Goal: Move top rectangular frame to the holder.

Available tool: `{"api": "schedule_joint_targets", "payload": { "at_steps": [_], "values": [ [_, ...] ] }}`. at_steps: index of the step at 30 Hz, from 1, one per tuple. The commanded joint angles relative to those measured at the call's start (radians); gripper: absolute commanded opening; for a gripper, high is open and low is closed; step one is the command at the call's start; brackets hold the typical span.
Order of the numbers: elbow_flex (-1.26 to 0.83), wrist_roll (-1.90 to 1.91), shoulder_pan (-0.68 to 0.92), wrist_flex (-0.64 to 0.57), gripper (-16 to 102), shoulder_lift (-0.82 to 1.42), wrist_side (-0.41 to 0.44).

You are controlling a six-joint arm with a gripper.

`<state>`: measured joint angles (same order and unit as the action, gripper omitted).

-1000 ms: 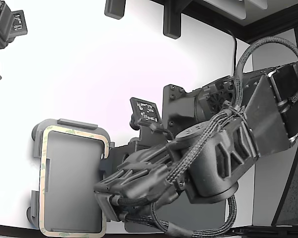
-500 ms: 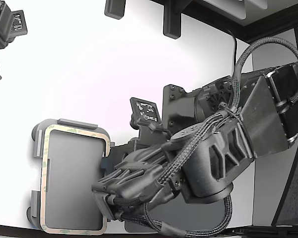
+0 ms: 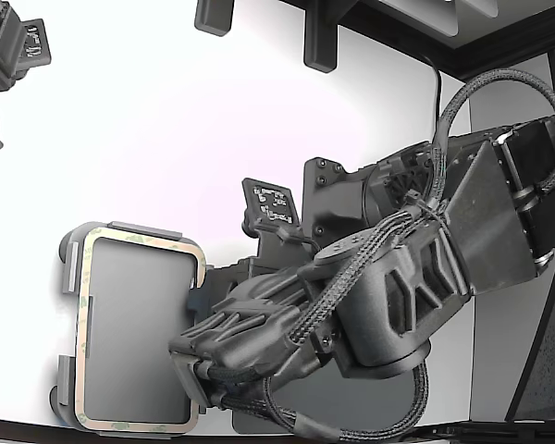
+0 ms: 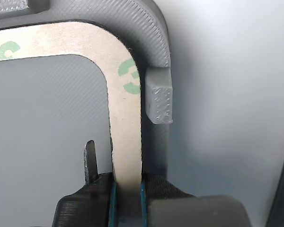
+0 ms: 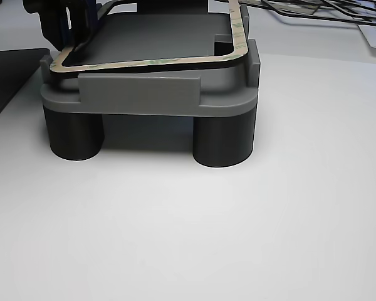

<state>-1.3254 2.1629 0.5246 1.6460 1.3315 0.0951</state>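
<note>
A white table (image 3: 166,129) carried the grey holder (image 5: 144,94), which stood on round legs (image 5: 222,141).

One beige frame (image 3: 85,326), one grey holder (image 3: 120,228) on two visible round legs (image 5: 224,140), and one arm (image 3: 398,296).

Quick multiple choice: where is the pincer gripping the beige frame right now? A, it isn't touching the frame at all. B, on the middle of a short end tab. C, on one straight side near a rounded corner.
C: in the wrist view the pincer pinches a straight strip of the frame just below its rounded corner, over the holder.
</note>
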Motion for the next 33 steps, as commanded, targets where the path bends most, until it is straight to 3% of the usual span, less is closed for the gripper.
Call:
{"api": "schedule_joint_targets", "payload": {
  "at_steps": [1,7,8,9,10,12,19,23,28,33],
  "values": [
    [0.021,0.002,-0.017,0.011,-12,0.020,-0.003],
    [0.021,-0.003,-0.018,0.009,-8,0.011,0.003],
    [0.020,-0.009,-0.018,0.009,7,0.011,0.008],
    [0.018,-0.014,-0.018,0.009,37,0.011,0.012],
    [0.018,-0.020,-0.018,0.009,94,0.011,0.015],
    [0.023,-0.025,-0.018,0.009,100,0.011,0.020],
    [0.078,-0.092,-0.014,0.009,100,0.009,0.041],
    [0.114,-0.276,-0.003,-0.006,100,0.081,0.184],
    [-0.054,-0.775,-0.035,-0.179,100,0.319,0.365],
    [-0.377,-1.339,-0.150,-0.423,100,0.669,0.367]
  ]
}}
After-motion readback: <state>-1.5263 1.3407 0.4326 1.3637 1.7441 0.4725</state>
